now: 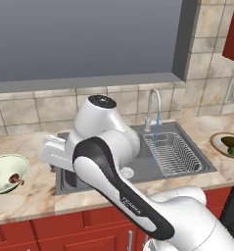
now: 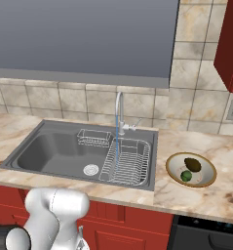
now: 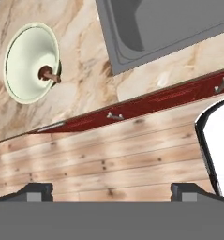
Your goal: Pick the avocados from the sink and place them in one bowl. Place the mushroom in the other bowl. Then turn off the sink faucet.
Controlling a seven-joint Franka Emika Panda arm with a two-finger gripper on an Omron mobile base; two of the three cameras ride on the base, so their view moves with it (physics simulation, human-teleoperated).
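Now both bowls loaded; pincer (image 3: 111, 190) apart, empty. Swing to faucet (image 2: 119, 110) lever, push gently; water running.

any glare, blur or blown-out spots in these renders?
Left base view: flat, even light, arm blocks the sink's left half. Right base view: sharp, soft shadow inside the basin, faucet stream clear. Hand view: rolled frame, pale green bowl near-white but not clipped.

The arm (image 1: 113, 181) folds leftward, its fingers (image 3: 38, 191) spread wide apart, empty
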